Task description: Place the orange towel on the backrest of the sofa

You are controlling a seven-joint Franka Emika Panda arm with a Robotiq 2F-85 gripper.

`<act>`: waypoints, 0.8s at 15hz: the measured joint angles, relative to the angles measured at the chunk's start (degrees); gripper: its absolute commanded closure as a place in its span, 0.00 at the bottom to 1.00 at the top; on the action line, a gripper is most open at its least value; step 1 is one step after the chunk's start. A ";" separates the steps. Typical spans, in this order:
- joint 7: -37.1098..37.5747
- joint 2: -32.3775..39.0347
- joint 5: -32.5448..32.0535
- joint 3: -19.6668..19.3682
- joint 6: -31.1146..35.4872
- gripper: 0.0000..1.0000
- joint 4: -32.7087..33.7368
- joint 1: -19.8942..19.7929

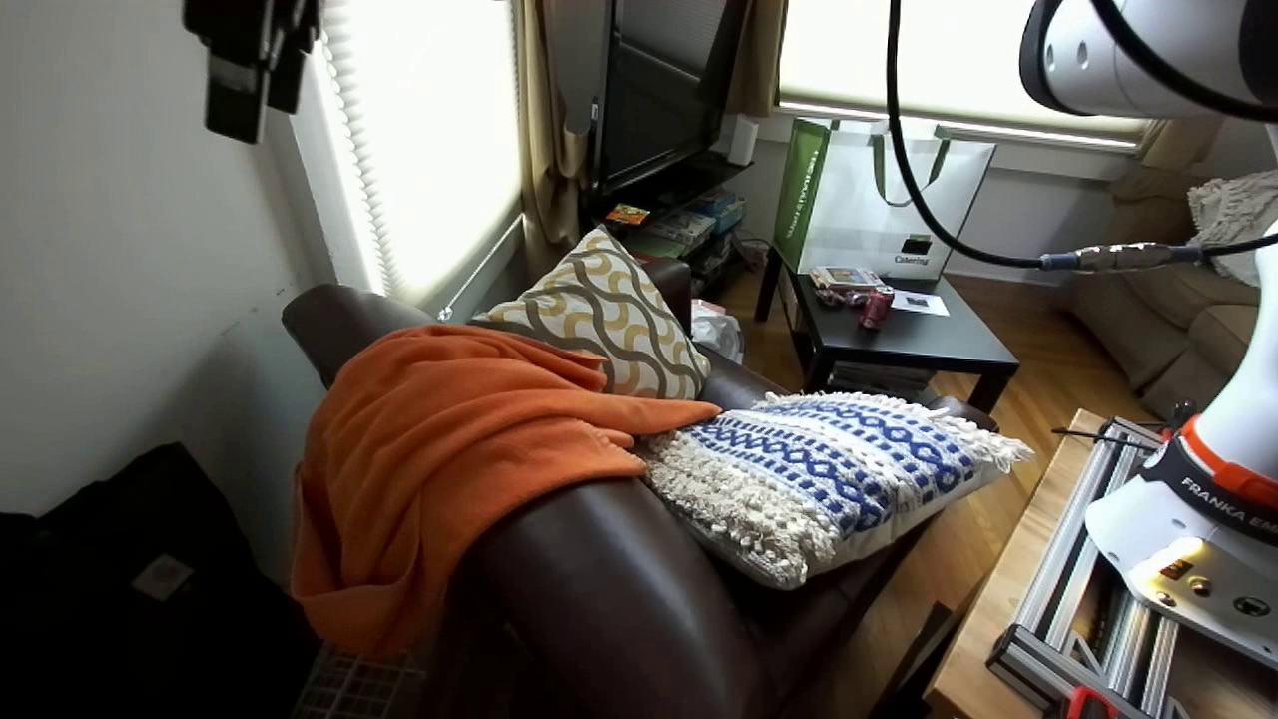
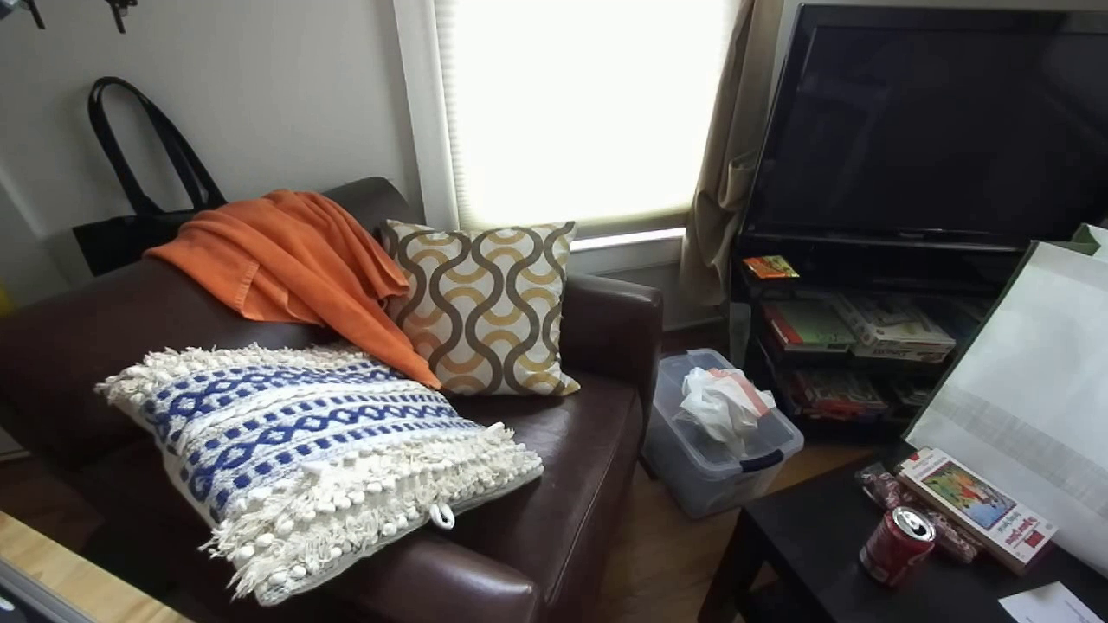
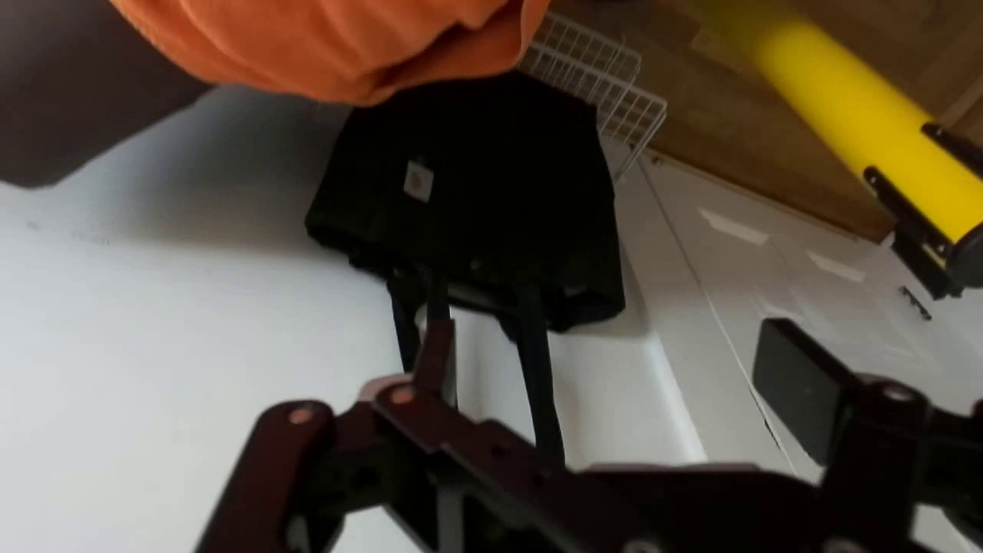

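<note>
Closest to the wrist camera looms the gripper (image 3: 617, 372), its fingers (image 3: 791, 388) wide apart with nothing held between them. In both exterior views the towel (image 1: 449, 429) lies draped over the top of the backrest (image 1: 609, 559), off the left edge of the tabletop (image 1: 939, 345) and well apart from it. One narrow end runs down the front onto the rim of the pillow (image 2: 320, 424), close by the cushion (image 2: 485, 303); the rest hangs in loose folds behind.

I judge it light, limp and hardly breakable: it should crumple under a push rather than shift as one piece, and its fuzzy face ought to give the fingers good bite. Glossy leather, though, may let it slip, with so much of it hanging behind. To tidy it, I'd pinch a raised fold near the crest of the backrest, not the narrow end, where the pillow's fringe could get caught too.

Seen in an exterior view, the arm (image 1: 1238, 399) stands past the tabletop's right corner, nearer the camera; its middle links run out of frame, and the gripper points down, high by the wall (image 1: 120, 250), clear of the towel. With the towel already over the backrest, the job looks done to me
</note>
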 measured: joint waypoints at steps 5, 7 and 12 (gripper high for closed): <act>6.17 -0.42 -1.19 -3.24 -11.97 0.00 0.01 -1.67; 9.29 -0.69 -1.38 -4.77 -15.45 0.00 -0.04 -2.46; 20.64 -3.96 -0.64 -6.47 -20.97 0.00 -3.33 -4.56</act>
